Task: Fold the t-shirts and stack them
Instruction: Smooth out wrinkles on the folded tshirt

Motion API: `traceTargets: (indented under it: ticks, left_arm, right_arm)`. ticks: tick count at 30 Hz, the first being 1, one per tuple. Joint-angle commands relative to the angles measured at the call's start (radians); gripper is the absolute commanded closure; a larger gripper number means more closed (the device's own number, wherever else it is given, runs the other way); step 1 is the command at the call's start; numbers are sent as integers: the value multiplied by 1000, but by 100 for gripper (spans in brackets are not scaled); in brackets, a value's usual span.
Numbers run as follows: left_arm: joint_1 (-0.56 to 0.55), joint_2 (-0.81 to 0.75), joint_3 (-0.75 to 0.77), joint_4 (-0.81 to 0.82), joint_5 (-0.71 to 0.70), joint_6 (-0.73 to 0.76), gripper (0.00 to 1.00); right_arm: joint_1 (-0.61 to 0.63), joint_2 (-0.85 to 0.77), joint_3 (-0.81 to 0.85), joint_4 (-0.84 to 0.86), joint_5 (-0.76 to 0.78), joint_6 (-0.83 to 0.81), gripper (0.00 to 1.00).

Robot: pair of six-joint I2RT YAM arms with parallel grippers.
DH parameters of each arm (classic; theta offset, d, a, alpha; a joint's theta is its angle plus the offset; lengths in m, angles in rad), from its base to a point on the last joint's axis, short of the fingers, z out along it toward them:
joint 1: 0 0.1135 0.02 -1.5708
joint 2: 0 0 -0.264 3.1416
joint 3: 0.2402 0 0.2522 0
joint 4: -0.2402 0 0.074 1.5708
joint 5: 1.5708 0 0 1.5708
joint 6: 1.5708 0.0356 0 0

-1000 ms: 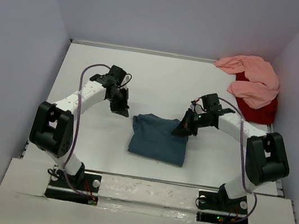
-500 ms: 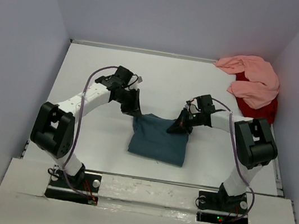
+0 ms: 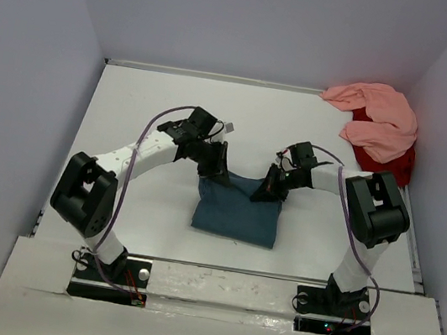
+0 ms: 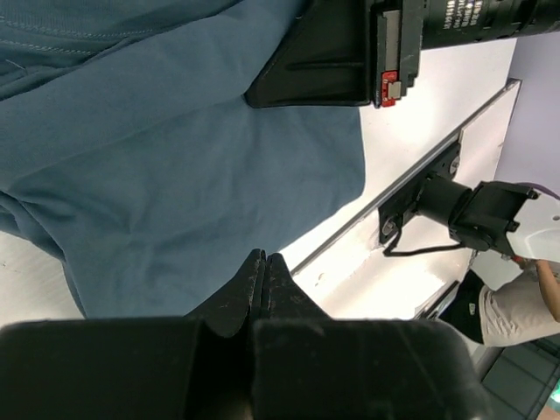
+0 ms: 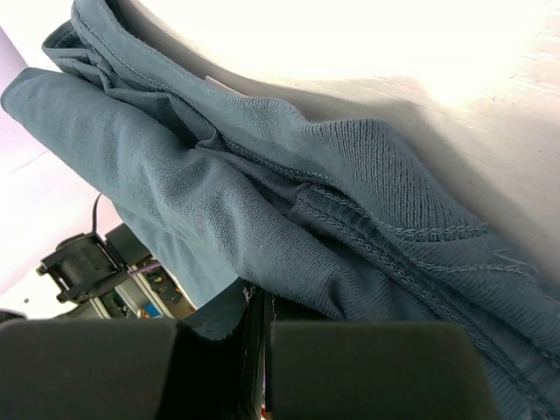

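White table (image 3: 132, 102) holds a teal t-shirt (image 3: 237, 214), left end effector (image 3: 215, 169) and right end effector (image 3: 267, 193) clenched at its far corners.

Almost nothing is legible. In the left wrist view, at about one o'clock, a line of small white printing runs along the black cylindrical part (image 4: 472, 26) just behind the right hand (image 4: 262, 92). Its characters are too small and blurred to make out. Next to it, on the side toward the hand, sits a small red tag (image 4: 391, 83); whether it carries any marks cannot be told. The top external and right wrist views give no readable letters, numbers or signs.
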Motion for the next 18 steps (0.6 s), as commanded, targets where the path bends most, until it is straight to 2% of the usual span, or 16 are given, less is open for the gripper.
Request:
traceTargets:
  ticks: [1,7,18]
  left_arm:
    - [-1,-2,-46,36,2,-11,100]
    - [-3,41,-110,157,-96,9,100]
    - [-4,191,-64,356,-160,32,100]
  right_arm:
    - [14,4,27,-19,69,-34,100]
    - [14,-7,32,-21,69,-33,100]
    - [14,-15,36,-28,69,-34,100]
